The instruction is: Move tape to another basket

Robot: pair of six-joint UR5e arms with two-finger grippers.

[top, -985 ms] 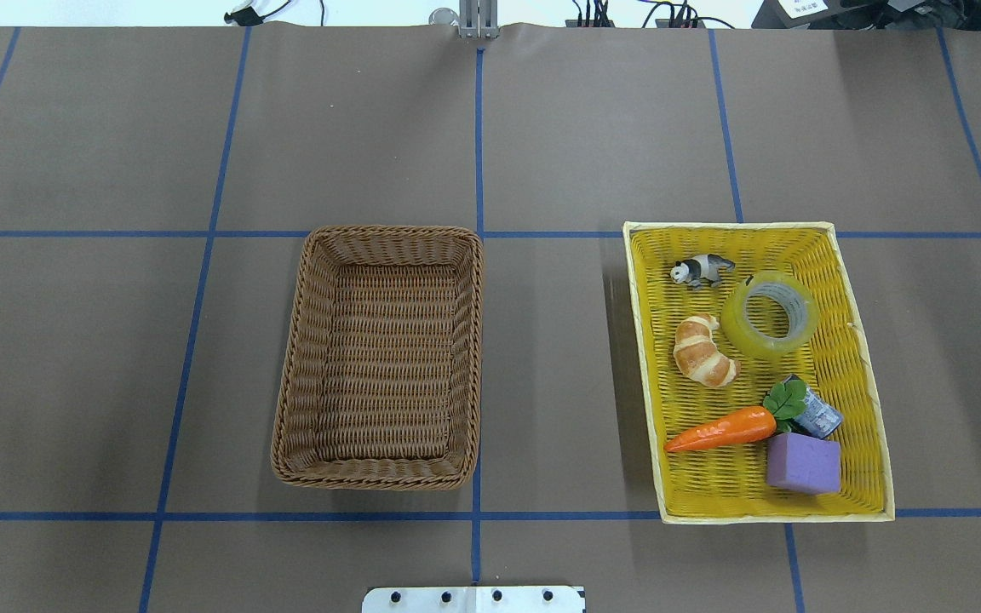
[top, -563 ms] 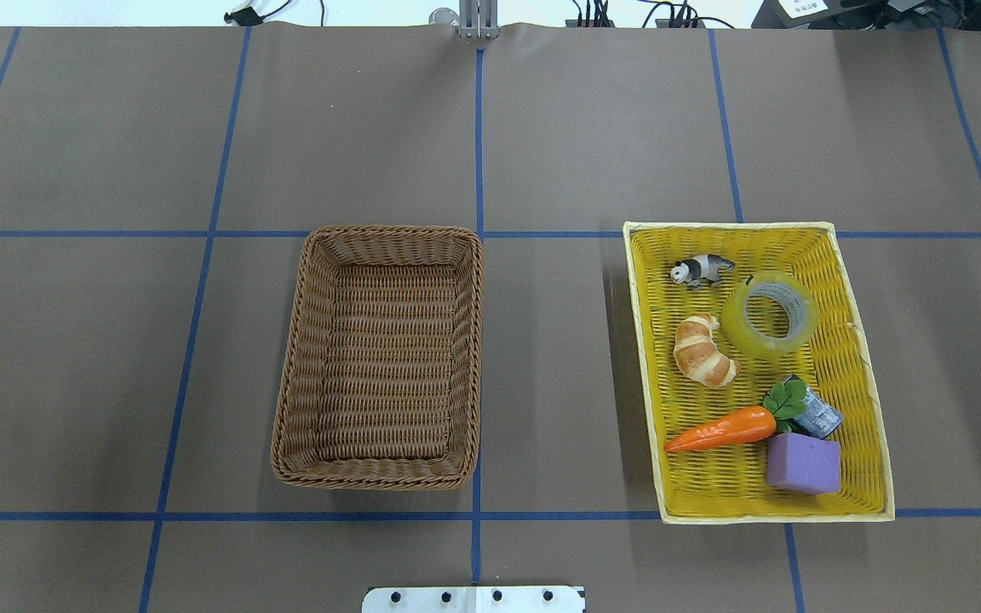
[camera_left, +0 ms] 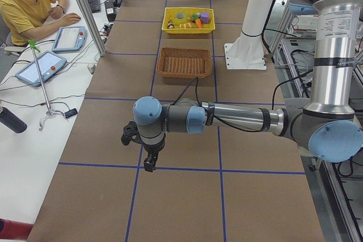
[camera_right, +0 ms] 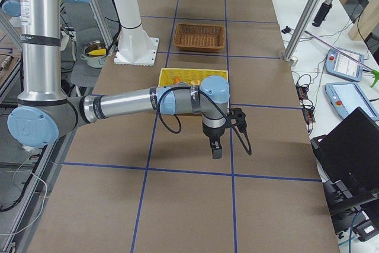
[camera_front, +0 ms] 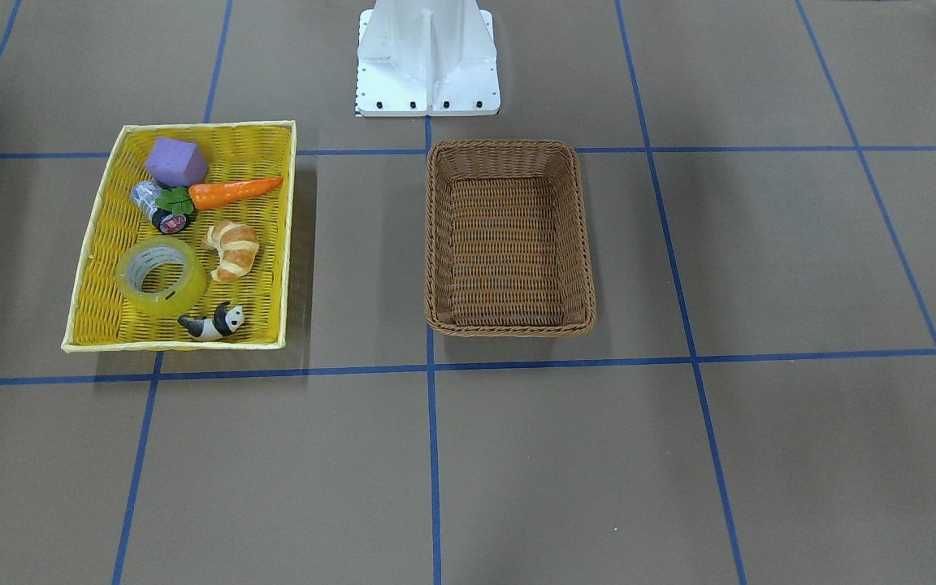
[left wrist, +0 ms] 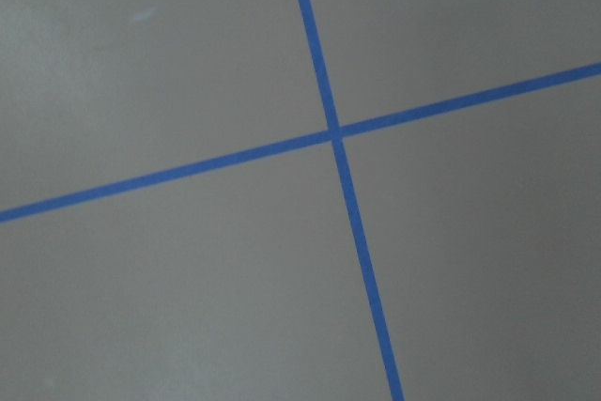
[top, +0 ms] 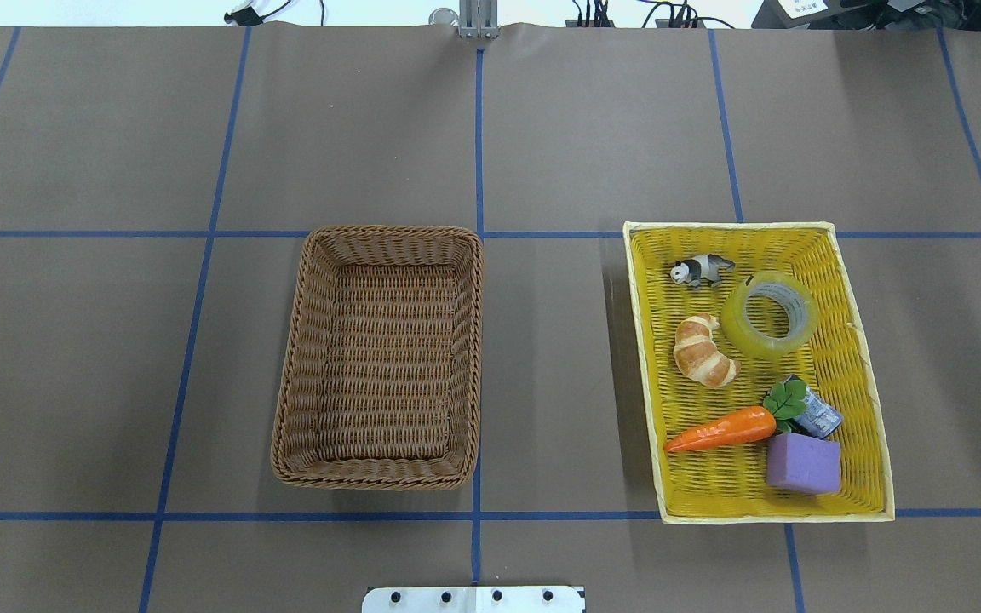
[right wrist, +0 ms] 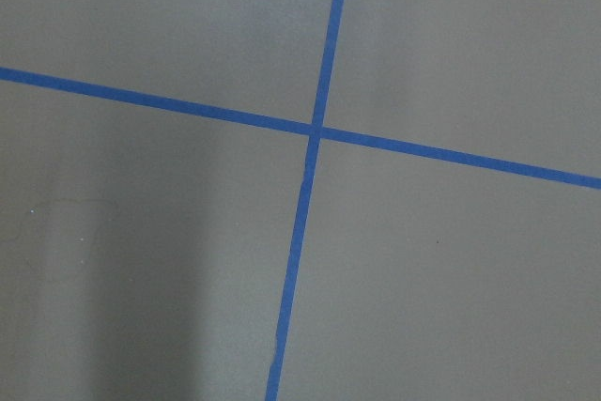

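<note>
Tape [top: 770,313] lies flat, hole up, inside the yellow basket [top: 639,358], in its far half as the overhead view has it, close to the right-hand wall. Nothing has hold of it. Sharing the yellow basket: a toy panda [top: 701,270] just beyond the roll, a croissant [top: 703,351] just to its left, then in the near half a carrot [top: 719,430], a purple block [top: 803,463] and a small black-ended cylinder [top: 818,413] tucked between the carrot's leaves and the block. The brown wicker basket [top: 303,340] stands well apart from the yellow basket, on the robot's left of it, with nothing inside.

Both arms are far out from the yellow basket. The left gripper [camera_left: 148,165] hangs pointing down over the table [top: 542,128], beyond the wicker basket; the right gripper [camera_right: 217,153] hangs likewise off the yellow basket's other side. Only the side views catch them, so I cannot tell whether either pair of fingers is apart or together. Each wrist camera shows just brown cover and crossing blue lines [left wrist: 333,133].
</note>
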